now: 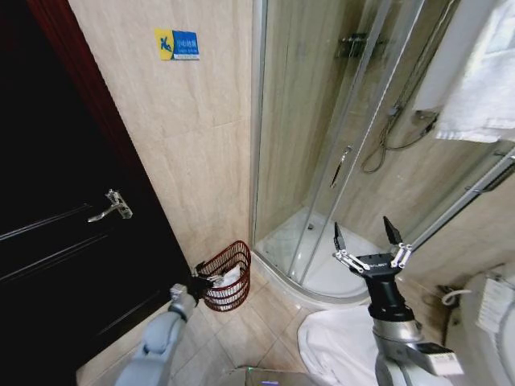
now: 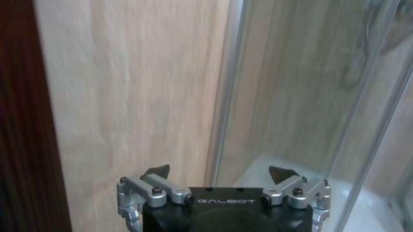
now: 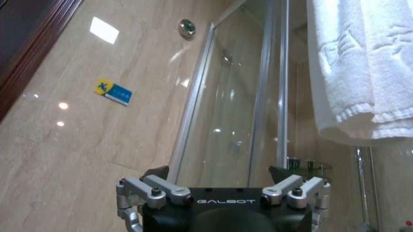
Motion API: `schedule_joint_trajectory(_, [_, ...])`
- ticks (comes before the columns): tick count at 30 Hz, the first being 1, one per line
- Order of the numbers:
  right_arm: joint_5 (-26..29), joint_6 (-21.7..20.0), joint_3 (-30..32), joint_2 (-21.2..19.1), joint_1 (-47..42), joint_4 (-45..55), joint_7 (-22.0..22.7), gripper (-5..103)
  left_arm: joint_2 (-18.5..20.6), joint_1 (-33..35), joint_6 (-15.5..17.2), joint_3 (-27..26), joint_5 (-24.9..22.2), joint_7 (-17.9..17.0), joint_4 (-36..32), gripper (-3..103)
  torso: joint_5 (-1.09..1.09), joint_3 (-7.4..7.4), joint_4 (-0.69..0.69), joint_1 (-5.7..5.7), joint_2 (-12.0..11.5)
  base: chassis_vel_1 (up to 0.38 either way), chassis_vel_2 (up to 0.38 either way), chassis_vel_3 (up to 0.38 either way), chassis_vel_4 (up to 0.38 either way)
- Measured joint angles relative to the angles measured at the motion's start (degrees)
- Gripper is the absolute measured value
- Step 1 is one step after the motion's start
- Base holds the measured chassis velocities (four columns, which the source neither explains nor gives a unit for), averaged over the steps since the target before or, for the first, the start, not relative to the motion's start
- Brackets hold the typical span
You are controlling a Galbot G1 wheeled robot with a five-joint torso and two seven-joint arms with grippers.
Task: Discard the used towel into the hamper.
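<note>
Hamper (image 1: pixel 226 276), white towel (image 1: pixel 342 346) on tiled floor (image 1: pixel 257 326)

Both arms extended, both tools spread open.
The left tool (image 1: pixel 211 281) reaches low and forward with its fingers parted; the right tool (image 1: pixel 367 233) points upward, raised higher, fingers wide apart.

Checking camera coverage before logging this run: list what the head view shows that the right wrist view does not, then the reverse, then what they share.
Head view alone: the hamper on the floor with white cloth inside, the left gripper at its rim, a door handle, and a white towel on the floor.

Right wrist view alone: a round metal fitting high on the wall.

Both: the open right gripper, the blue wall sign, the glass shower enclosure, and the hanging white towel.
</note>
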Motion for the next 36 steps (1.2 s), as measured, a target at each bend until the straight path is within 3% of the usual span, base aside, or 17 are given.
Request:
schedule_joint_trajectory(4, [0.0,-1.4,-0.3,-0.2,0.8,0.1,1.1,100,-3.8,3.8,1.1,-1.2,-0.7,-0.6,-9.7,102,0.00,0.00,-0.01,0.00,0.0,0.000,0.000,0.000,0.000])
schedule_joint_trajectory(5, [0.0,-1.8,-0.3,-0.2,0.9,0.1,1.5,100,-5.5,5.0,1.4,-1.1,-0.6,-0.6,-12.8,99,0.01,0.00,0.00,0.00,0.0,0.000,0.000,0.000,0.000])
schedule_joint_trajectory(8, [-0.1,-2.3,-0.1,-0.3,0.9,0.4,2.3,100,-7.9,6.3,1.5,-0.6,-0.2,-0.6,-16.9,93,0.01,0.00,-0.01,0.00,0.0,0.000,0.000,0.000,0.000])
schedule_joint_trajectory(16, [-0.4,-3.2,0.1,0.1,0.2,2.3,4.0,100,-11.2,8.4,2.0,0.2,1.4,-1.2,-24.1,96,0.01,0.01,-0.01,0.01,0.0,0.000,0.000,0.000,0.000])
schedule_joint_trajectory(27, [-0.6,-3.3,0.2,1.5,-0.8,2.4,4.6,100,-11.4,10.4,1.5,2.1,1.9,-4.6,-26.2,98,0.01,0.01,-0.01,0.01,0.0,0.000,0.000,0.000,0.000])
schedule_joint_trajectory(33, [-0.6,-3.3,0.4,1.8,-1.2,2.4,4.7,100,-11.4,10.9,1.0,2.4,2.3,-5.6,-25.9,93,0.01,0.01,-0.01,0.01,0.0,0.000,0.000,0.000,0.000])
schedule_joint_trajectory(36, [-0.6,-3.3,0.4,1.8,-1.2,2.4,4.7,100,-11.3,10.9,0.9,2.4,3.0,-5.5,-25.8,97,0.00,0.01,-0.01,0.01,0.0,0.000,0.000,0.000,0.000])
